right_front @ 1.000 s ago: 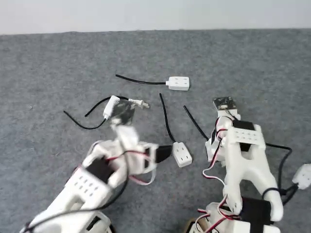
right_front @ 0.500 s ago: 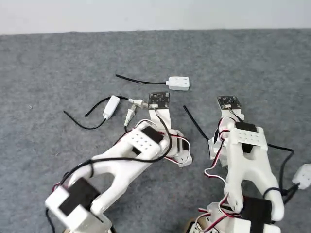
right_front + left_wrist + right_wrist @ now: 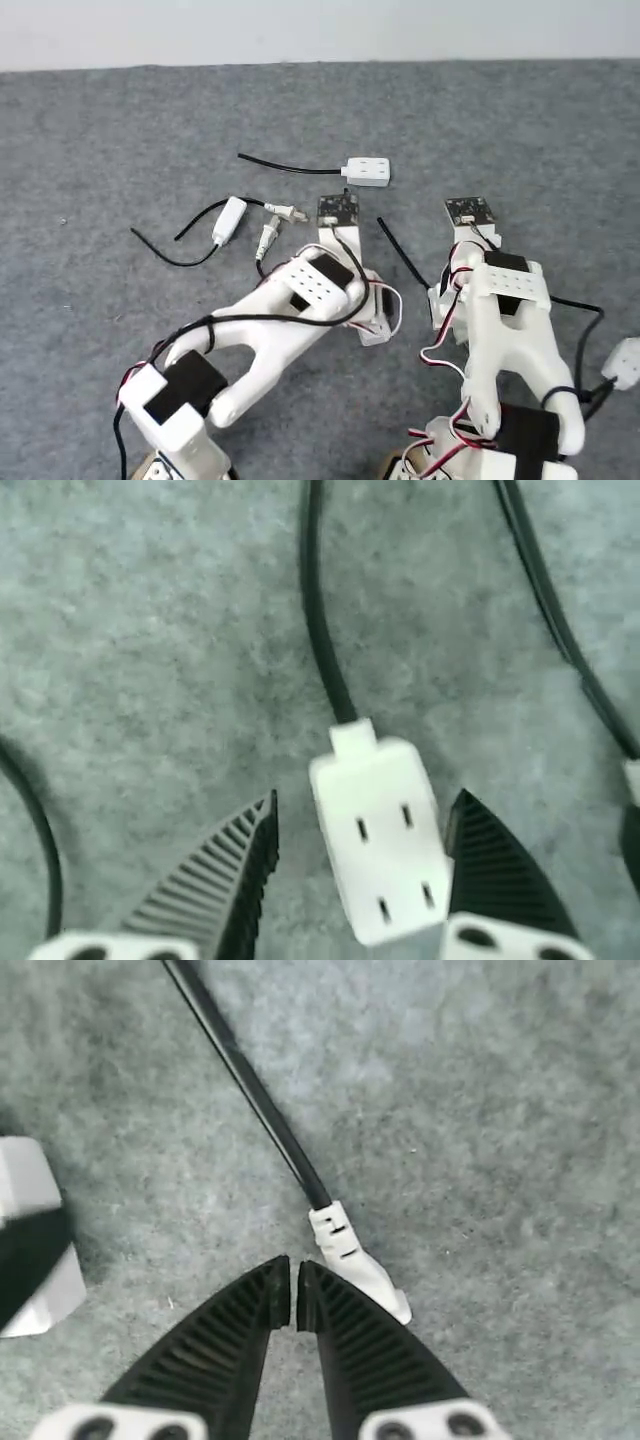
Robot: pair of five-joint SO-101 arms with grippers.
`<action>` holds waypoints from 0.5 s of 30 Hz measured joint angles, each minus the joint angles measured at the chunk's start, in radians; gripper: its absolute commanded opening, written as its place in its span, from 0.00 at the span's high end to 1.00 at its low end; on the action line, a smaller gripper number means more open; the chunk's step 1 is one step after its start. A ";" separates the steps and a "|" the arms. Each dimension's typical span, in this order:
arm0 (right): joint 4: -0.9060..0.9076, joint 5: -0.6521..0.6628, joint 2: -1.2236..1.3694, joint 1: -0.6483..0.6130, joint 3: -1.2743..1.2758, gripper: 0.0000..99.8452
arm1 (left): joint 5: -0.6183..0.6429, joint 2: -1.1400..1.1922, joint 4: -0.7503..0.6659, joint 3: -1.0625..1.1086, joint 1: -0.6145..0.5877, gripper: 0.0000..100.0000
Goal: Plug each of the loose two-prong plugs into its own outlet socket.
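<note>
Both left fingers (image 3: 235, 875) spread wide, straddling the socket (image 3: 385, 845); its long axis runs along the gap. Right fingers (image 3: 225, 1345) sit pressed together, tips just beside a plug (image 3: 355, 1260).

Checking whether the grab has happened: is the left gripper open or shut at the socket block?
Open. The left gripper has its fingers wide apart, with the socket block lying between them.
</note>
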 measured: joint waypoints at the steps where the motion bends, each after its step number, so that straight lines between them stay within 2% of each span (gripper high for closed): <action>1: 0.000 0.000 0.000 0.000 0.000 0.99 | 0.000 0.000 0.011 0.000 0.011 0.75; 4: 0.000 0.000 0.000 -0.002 0.000 0.99 | -0.021 0.000 0.044 0.000 0.043 0.81; 9: 0.000 0.000 0.000 0.000 0.000 0.99 | -0.157 0.000 0.078 0.000 0.043 0.99; 15: 0.000 0.000 0.000 0.000 0.000 0.99 | -0.218 0.000 0.081 0.000 -0.006 0.99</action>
